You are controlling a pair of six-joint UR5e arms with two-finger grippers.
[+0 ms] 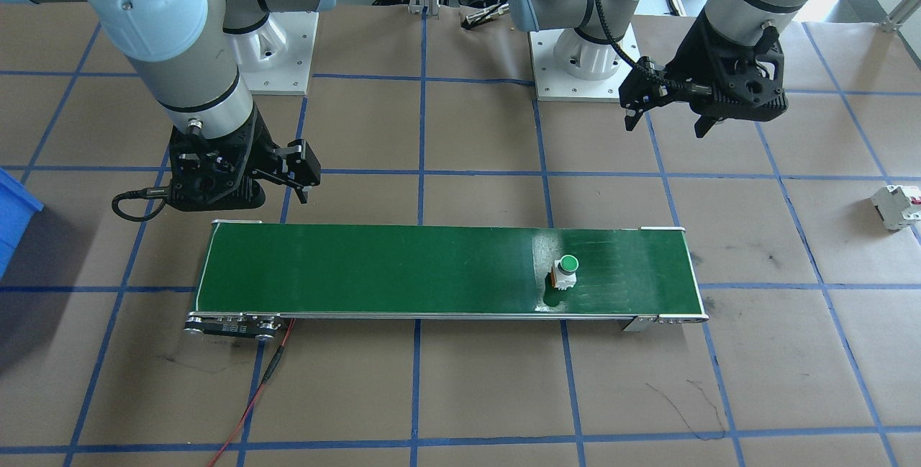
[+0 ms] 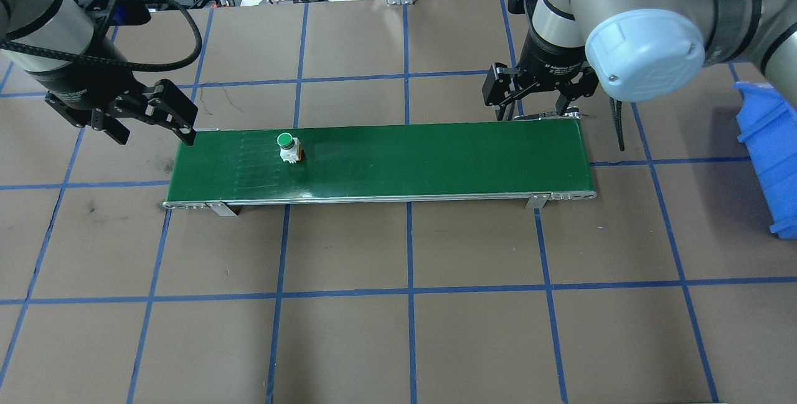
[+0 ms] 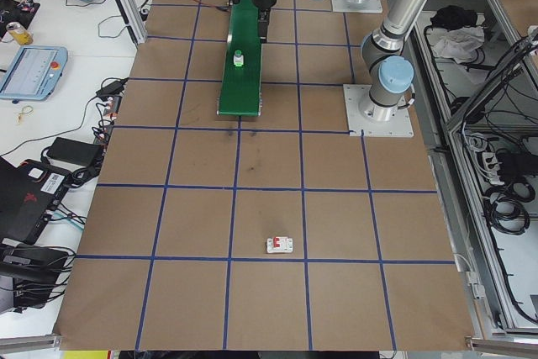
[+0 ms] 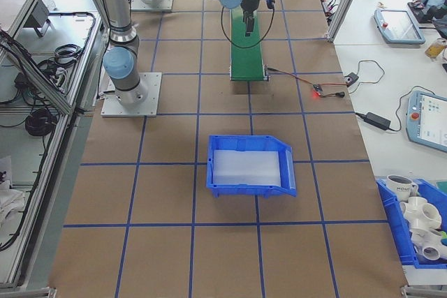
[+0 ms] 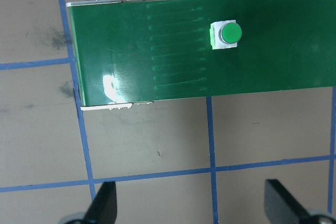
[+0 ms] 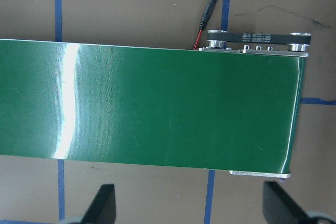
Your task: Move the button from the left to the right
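Note:
The button point(image 2: 288, 145), with a round green cap on a white body and an orange base, stands upright on the left part of the green conveyor belt point(image 2: 405, 158). It also shows in the front view as the button point(image 1: 565, 273) and in the left wrist view as the button point(image 5: 227, 34). My left gripper point(image 2: 152, 131) hangs open above the table just behind the belt's left end, apart from the button, with nothing between its fingers. My right gripper point(image 2: 535, 111) hangs open behind the belt's right end; its wrist view shows only bare belt point(image 6: 157, 108).
A blue bin point(image 2: 769, 142) stands on the table at the far right. A white breaker with a red mark point(image 1: 896, 206) lies far out on the robot's left side. A red wire point(image 1: 252, 395) runs from the belt's motor end toward the far edge.

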